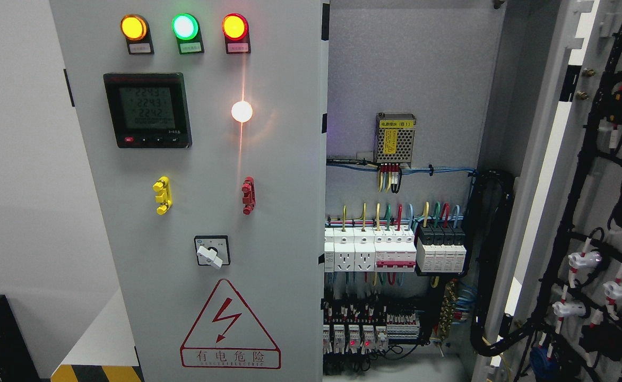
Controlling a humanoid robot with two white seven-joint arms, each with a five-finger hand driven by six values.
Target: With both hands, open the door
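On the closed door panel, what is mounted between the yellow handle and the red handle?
Nothing: in the head view, bare grey panel separates the yellow handle from the red handle.

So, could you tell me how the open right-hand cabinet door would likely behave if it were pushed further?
The right door looks like rigid sheet metal, so it should swing rather than flex. The cable harness and components mounted inside probably add weight. The black conduit bridging from the cabinet may resist near full opening.

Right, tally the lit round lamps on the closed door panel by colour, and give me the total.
Amber lamp: 1
Green lamp: 1
Red-rimmed lamp: 1
White lamp: 1
Total: 4
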